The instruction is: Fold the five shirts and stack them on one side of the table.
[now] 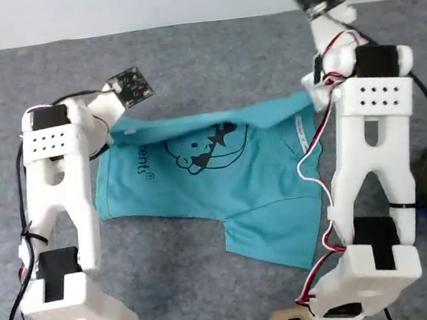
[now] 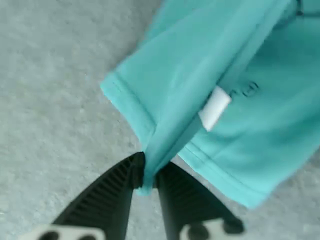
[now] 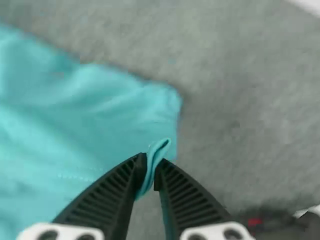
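On fuzzy grey table (image 1: 189, 286), soft teal shirt (image 1: 224, 182), bunched edges clamped in left tool (image 2: 145, 172) and right tool (image 3: 150, 167)

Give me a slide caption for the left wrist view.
Left hand shut on a folded edge of the teal shirt, with the grey table beneath.

One teal shirt (image 1: 224, 182) is out, with one cartoon print (image 1: 205, 149) on it. Two white arms stand over it, the left arm (image 1: 59, 193) and the right arm (image 1: 374, 149). That makes two pairs of black fingers: the left fingers (image 2: 107, 200) have one fold of hem between them, the right fingers (image 3: 112, 200) one corner. One white label (image 2: 215, 107) sits just beyond the left pair. One grey desk (image 1: 189, 286) lies under everything.
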You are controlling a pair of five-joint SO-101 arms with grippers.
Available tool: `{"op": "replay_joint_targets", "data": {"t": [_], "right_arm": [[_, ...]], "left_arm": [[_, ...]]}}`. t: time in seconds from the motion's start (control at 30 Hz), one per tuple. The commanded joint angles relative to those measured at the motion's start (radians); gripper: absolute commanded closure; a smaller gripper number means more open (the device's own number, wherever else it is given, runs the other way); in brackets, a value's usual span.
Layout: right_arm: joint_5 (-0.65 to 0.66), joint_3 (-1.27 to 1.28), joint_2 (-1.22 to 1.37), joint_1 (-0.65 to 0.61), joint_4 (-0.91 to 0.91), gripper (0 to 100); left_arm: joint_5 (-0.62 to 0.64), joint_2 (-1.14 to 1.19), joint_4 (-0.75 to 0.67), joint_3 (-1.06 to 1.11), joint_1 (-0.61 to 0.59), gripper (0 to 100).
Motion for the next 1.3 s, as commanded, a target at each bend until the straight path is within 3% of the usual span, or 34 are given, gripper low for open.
{"op": "replay_joint_targets", "data": {"t": [0.0, 0.17, 0.43, 0.77, 1.27], "right_arm": [[0.002, -0.015, -0.061, -0.021, 0.159, 99.0], [-0.055, 0.092, -0.084, -0.022, 0.236, 99.0], [-0.138, 0.509, -0.288, -0.097, 0.223, 99.0], [-0.339, 0.861, -0.44, -0.193, 0.076, 99.0], [-0.342, 1.126, -0.463, -0.194, -0.09, 99.0]], "left_arm": [[-0.014, -0.052, 0.049, -0.038, -0.018, 99], [-0.018, 0.006, 0.1, -0.038, -0.02, 99], [-0.018, 0.107, 0.095, -0.038, -0.021, 99], [-0.018, 0.198, 0.011, -0.038, -0.021, 99], [-0.021, 0.258, -0.041, -0.042, -0.021, 99]]}}
